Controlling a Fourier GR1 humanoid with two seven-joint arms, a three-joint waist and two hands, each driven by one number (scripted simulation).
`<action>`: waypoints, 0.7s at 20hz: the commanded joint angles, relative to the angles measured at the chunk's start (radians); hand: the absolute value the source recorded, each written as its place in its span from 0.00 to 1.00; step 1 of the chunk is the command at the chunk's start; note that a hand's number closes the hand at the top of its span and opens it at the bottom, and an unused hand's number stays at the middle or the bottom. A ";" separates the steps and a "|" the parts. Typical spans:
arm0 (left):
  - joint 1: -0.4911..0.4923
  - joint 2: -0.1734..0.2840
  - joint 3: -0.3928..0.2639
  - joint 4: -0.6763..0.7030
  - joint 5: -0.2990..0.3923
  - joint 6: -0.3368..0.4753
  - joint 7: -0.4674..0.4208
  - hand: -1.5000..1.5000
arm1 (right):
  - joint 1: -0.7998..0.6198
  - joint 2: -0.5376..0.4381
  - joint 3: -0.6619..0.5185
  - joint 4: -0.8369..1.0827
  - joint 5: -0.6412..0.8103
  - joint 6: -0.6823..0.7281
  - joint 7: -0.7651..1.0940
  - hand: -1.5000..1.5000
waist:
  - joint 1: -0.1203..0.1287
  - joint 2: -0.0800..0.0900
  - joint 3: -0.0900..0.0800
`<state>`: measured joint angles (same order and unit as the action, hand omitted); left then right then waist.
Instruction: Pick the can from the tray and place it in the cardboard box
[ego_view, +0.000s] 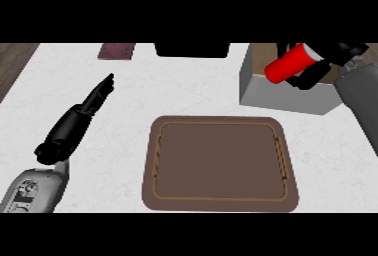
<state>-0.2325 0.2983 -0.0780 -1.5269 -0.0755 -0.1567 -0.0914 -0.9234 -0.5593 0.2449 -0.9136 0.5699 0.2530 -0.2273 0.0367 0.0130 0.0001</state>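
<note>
The right hand (325, 62) is at the upper right, its fingers curled round the red can (289, 64), which it holds tilted over the open top of the box (284, 95). The can's lower end hangs above the box's near left corner, and its upper end leans up and right into the hand; I cannot tell whether the can touches the box's rim. The box stands on the white table (184, 85), just beyond the far right corner of the tray (155, 165) and apart from it. The brown tray lies in the middle of the table with nothing showing on its inner surface. The left hand (97, 97) is at the left, well apart from the tray and the can, its fingers straight and held together, pointing up and away, grasping nothing. A dark red flat thing (117, 51) lies at the table's far edge, and a black thing (191, 49) sits beside it.
</note>
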 joint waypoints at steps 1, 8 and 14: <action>0.010 0.017 0.015 -0.006 0.019 -0.033 -0.014 0.50 | -0.072 -0.032 0.018 0.226 0.055 0.051 -0.132 1.00 | 0.017 0.005 0.000; -0.032 0.001 0.011 0.007 0.000 -0.021 0.007 0.50 | -0.140 -0.023 0.108 0.408 0.155 0.149 -0.271 0.00 | 0.019 0.007 0.000; -0.050 -0.001 0.024 -0.013 0.012 -0.029 0.042 0.50 | -0.152 -0.007 0.014 0.496 0.079 0.107 -0.533 0.00 | 0.008 0.002 0.002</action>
<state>-0.2702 0.2962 -0.0621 -1.5224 -0.0706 -0.1812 -0.0763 -1.0690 -0.5978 0.3056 -0.4648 0.6918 0.3717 -0.6476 0.0519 0.0166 -0.0008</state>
